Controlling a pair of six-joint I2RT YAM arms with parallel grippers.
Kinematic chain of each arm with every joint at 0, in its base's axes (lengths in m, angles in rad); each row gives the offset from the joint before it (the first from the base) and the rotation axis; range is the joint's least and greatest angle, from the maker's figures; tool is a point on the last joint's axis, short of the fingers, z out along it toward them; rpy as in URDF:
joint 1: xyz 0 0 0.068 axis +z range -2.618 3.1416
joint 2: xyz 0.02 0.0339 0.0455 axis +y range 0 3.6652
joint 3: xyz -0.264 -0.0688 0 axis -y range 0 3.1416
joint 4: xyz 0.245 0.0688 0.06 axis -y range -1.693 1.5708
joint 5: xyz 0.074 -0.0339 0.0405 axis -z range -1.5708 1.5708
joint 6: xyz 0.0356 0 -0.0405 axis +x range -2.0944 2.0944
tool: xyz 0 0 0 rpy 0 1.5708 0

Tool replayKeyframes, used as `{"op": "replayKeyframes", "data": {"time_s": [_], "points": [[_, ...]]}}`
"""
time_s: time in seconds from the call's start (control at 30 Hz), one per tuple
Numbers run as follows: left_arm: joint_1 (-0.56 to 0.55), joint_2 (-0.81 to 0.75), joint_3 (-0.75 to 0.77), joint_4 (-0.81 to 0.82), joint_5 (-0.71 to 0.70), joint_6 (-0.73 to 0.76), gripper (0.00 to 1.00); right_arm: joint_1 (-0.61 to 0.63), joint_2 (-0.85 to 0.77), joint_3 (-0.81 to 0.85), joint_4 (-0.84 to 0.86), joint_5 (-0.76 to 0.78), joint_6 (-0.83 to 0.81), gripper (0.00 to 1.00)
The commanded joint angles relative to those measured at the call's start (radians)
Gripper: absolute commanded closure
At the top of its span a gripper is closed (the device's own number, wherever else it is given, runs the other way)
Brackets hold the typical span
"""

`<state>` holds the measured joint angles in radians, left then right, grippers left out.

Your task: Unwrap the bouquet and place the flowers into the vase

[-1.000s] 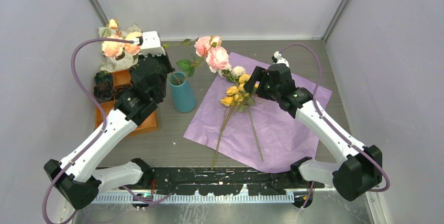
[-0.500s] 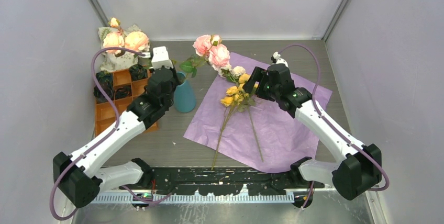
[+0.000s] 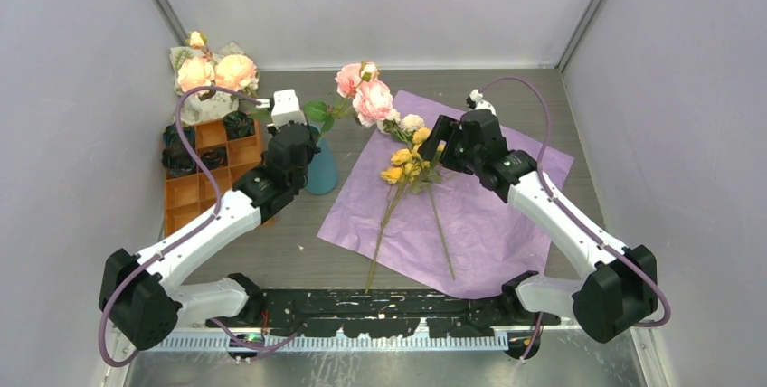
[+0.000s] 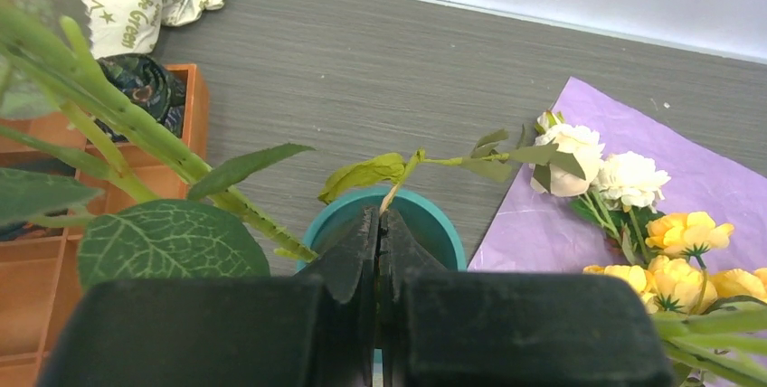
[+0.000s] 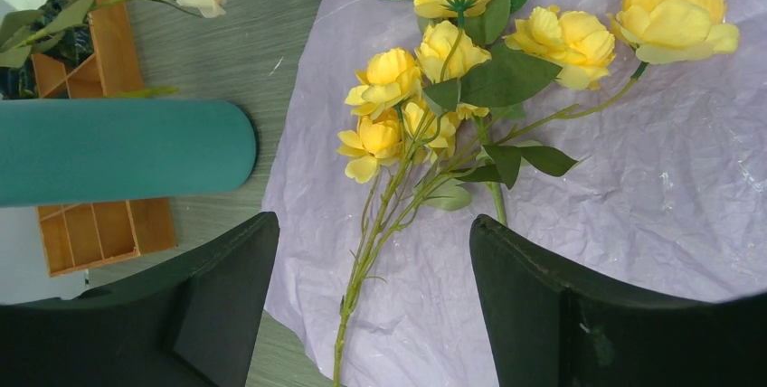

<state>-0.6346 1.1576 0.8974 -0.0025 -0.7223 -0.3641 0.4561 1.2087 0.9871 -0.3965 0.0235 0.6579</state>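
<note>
Top external view: paper (image 3: 506, 215) opened flat, pink roses (image 3: 366, 93) in the vase (image 3: 319, 174) under the clenched left gripper (image 4: 380, 224), yellow roses (image 3: 404, 168) not yet moved, lying beneath the wide-spread, empty right gripper (image 5: 371, 233).

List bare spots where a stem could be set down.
Free: the near right half of the purple paper, right of the two stems; bare table in front of the vase, left of the paper. Crowded: far left, with orange tray and vase; and around the yellow flowers.
</note>
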Motion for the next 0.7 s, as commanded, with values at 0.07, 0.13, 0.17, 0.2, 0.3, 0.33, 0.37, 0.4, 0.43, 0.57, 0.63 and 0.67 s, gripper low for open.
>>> {"op": "replayKeyframes", "data": {"time_s": [0.07, 0.13, 0.17, 0.2, 0.3, 0.33, 0.37, 0.4, 0.43, 0.57, 0.63, 0.67], "points": [[0.004, 0.010, -0.027, 0.069, -0.010, -0.048, 1.00, -0.003, 0.005, 0.012, 0.051, -0.008, 0.007, 0.18], [0.003, 0.009, -0.041, 0.067, -0.008, -0.059, 0.99, -0.003, 0.006, 0.010, 0.053, -0.007, 0.006, 0.17], [0.004, 0.008, -0.047, 0.067, -0.005, -0.063, 0.99, -0.001, 0.005, 0.010, 0.052, -0.007, 0.006, 0.18], [0.004, 0.005, -0.054, 0.066, -0.005, -0.064, 0.98, -0.003, 0.006, 0.009, 0.053, -0.008, 0.006, 0.17], [0.003, -0.013, -0.065, 0.057, -0.003, -0.069, 0.91, -0.002, 0.009, 0.006, 0.056, -0.008, 0.010, 0.17], [0.003, -0.022, -0.068, 0.054, -0.002, -0.070, 0.87, -0.002, 0.012, 0.006, 0.058, -0.008, 0.011, 0.17], [0.003, -0.030, -0.073, 0.052, 0.000, -0.070, 0.82, -0.001, 0.013, 0.005, 0.061, -0.009, 0.013, 0.17], [0.003, -0.042, -0.077, 0.048, 0.004, -0.070, 0.76, -0.002, 0.015, 0.005, 0.068, -0.009, 0.016, 0.17], [0.004, -0.054, -0.080, 0.045, 0.008, -0.071, 0.71, -0.002, 0.018, 0.004, 0.074, -0.043, 0.020, 0.17], [0.003, -0.112, -0.098, 0.041, 0.019, -0.070, 0.56, -0.001, 0.033, -0.001, 0.098, -0.085, 0.042, 0.17], [0.004, -0.141, -0.104, 0.038, 0.021, -0.069, 0.53, -0.001, 0.040, -0.006, 0.111, -0.100, 0.050, 0.17], [0.003, -0.154, -0.106, 0.036, 0.021, -0.067, 0.52, -0.002, 0.043, -0.008, 0.113, -0.104, 0.053, 0.17]]}}
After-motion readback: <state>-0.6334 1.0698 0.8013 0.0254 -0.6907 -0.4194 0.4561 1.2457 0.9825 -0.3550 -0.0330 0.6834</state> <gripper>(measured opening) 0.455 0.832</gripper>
